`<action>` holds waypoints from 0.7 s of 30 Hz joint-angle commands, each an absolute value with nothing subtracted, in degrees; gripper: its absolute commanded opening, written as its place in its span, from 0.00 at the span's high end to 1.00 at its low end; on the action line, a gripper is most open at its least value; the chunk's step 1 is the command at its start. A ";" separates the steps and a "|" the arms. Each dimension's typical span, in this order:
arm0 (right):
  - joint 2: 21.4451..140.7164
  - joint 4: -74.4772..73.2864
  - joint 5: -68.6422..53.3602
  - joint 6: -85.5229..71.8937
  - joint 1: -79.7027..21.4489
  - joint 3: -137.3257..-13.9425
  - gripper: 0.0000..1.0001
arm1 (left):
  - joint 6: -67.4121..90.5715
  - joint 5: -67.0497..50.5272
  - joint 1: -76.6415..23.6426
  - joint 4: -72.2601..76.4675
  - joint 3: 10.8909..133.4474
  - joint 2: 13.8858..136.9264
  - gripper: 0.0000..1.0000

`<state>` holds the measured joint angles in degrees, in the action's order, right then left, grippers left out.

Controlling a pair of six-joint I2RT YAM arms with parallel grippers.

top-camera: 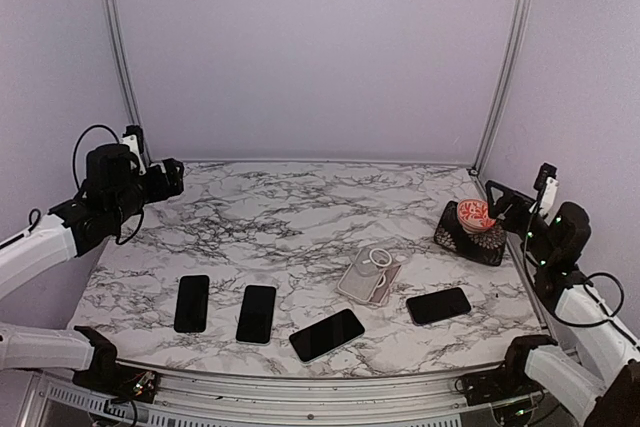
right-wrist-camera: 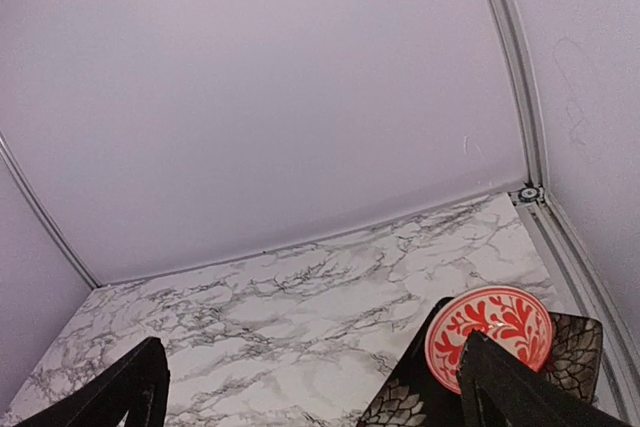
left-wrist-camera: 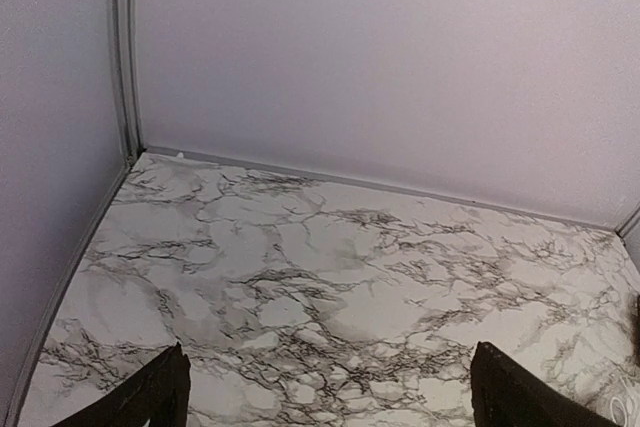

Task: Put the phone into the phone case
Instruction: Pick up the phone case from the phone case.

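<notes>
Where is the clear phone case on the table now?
In the top external view, the clear phone case lies right of centre, between the tilted phone to its near left and the rightmost phone.

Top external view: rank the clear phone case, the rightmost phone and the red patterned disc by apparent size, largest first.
1. clear phone case and rightmost phone: too alike to rank; the case may look slightly larger.
2. red patterned disc: clearly smallest, though it sits farther from the camera.
</notes>
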<state>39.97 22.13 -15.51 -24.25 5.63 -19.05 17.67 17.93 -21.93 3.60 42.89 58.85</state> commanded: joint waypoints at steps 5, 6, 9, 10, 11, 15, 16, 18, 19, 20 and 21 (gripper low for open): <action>60.64 1.27 -15.42 -16.95 -8.37 -43.56 0.24 | 22.96 17.18 -34.76 -8.53 47.38 68.06 0.01; 63.42 -3.38 -10.99 -16.37 -11.91 -46.26 0.29 | 22.50 17.41 -36.30 -8.53 48.03 69.29 0.01; 72.75 -12.56 -3.97 -17.67 -18.56 -53.81 0.41 | 21.68 18.39 -40.68 -8.53 49.68 73.43 0.01; 75.52 -14.60 -3.28 -18.53 -19.73 -55.19 0.41 | 21.92 18.42 -41.74 -8.37 50.14 74.79 0.01; 77.73 -16.04 -3.24 -18.96 -20.63 -56.04 0.41 | 22.24 18.23 -42.44 -8.29 50.58 76.15 0.01; 85.34 -19.55 -4.66 -16.83 -21.62 -57.86 0.27 | 22.56 16.48 -45.00 -7.85 51.94 81.01 0.01; 87.14 -20.87 -5.75 -14.63 -21.58 -58.95 0.24 | 22.56 15.84 -45.29 -7.60 52.21 81.99 0.01; 90.68 -23.07 -11.62 -7.16 -21.66 -61.55 0.19 | 22.28 13.87 -45.50 -7.06 52.69 83.60 0.01; 92.09 -23.47 -15.32 -2.20 -21.81 -62.47 0.18 | 21.86 12.96 -45.51 -6.71 52.87 84.28 0.01; 92.93 -23.99 -18.26 2.82 -22.16 -63.50 0.18 | 21.16 12.07 -45.57 -6.42 53.05 84.81 0.01; 93.56 -24.37 -20.75 7.47 -22.45 -64.33 0.18 | 20.24 11.33 -45.61 -6.08 53.15 85.20 0.01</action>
<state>91.72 -19.22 -10.35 -10.46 -21.32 -58.65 21.89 14.98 -45.30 -6.59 51.09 83.48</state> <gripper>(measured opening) 0.820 0.989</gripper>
